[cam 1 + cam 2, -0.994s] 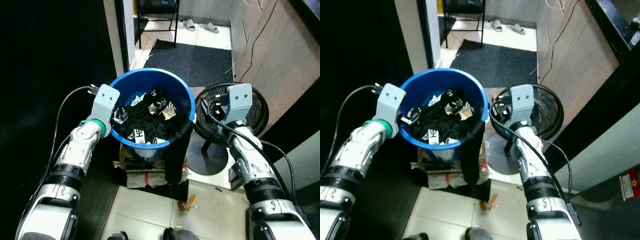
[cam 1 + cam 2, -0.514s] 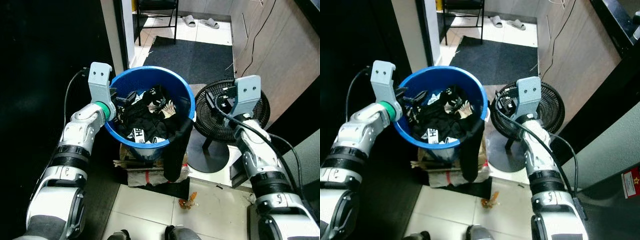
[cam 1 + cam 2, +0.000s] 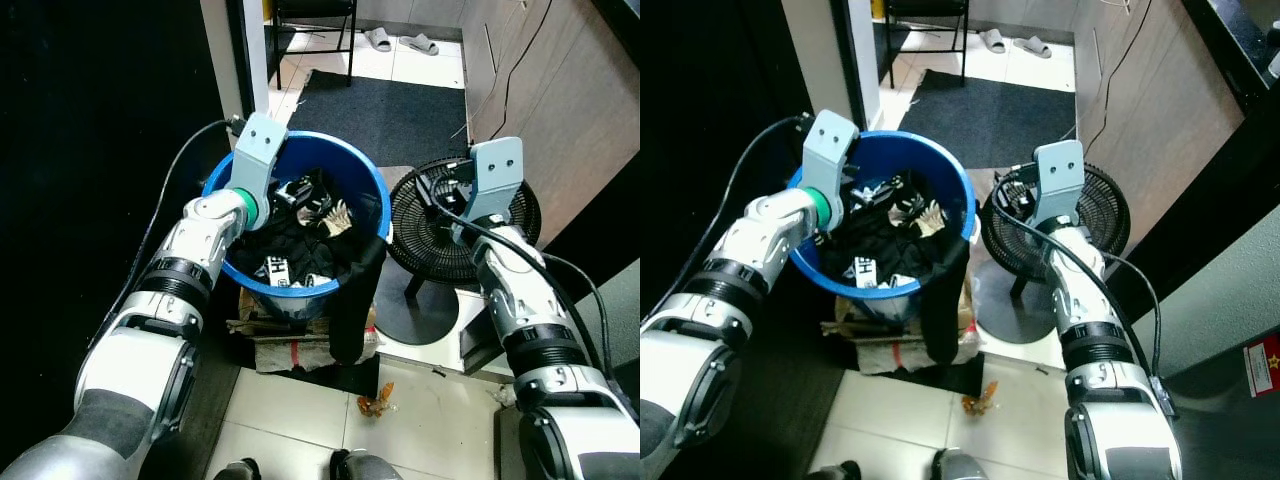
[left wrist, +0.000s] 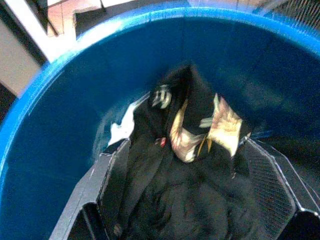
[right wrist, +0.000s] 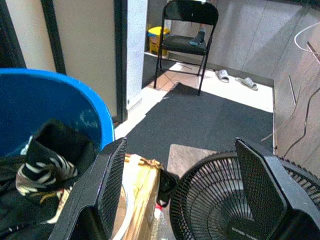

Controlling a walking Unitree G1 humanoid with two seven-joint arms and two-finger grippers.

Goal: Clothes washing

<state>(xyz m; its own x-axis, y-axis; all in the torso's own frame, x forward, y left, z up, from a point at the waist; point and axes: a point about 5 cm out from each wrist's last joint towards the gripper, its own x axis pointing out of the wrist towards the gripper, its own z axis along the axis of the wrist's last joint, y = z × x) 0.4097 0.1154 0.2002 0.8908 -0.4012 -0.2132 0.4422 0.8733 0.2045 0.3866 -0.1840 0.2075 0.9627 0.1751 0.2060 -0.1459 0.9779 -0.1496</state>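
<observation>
Left gripper (image 4: 200,220) swung over round blue plastic bucket (image 3: 370,190), fingers spread above crumpled black clothes (image 4: 190,200), right gripper (image 5: 175,220) fingers spread.

You can read white letters "HE" on a black garment (image 3: 275,268) lying in the blue bucket (image 3: 372,190); the rest of the word is folded away. A red label (image 3: 1267,366) at the near right edge carries a yellow star, its text too small to read.

Clothes (image 3: 300,245) lie in the bucket (image 3: 365,180), one piece draped over its 4 o'clock rim. The bucket stands on boxes (image 3: 285,340). The fan (image 3: 440,250) is at its 3 o'clock, the mat (image 3: 380,115) at 12.
</observation>
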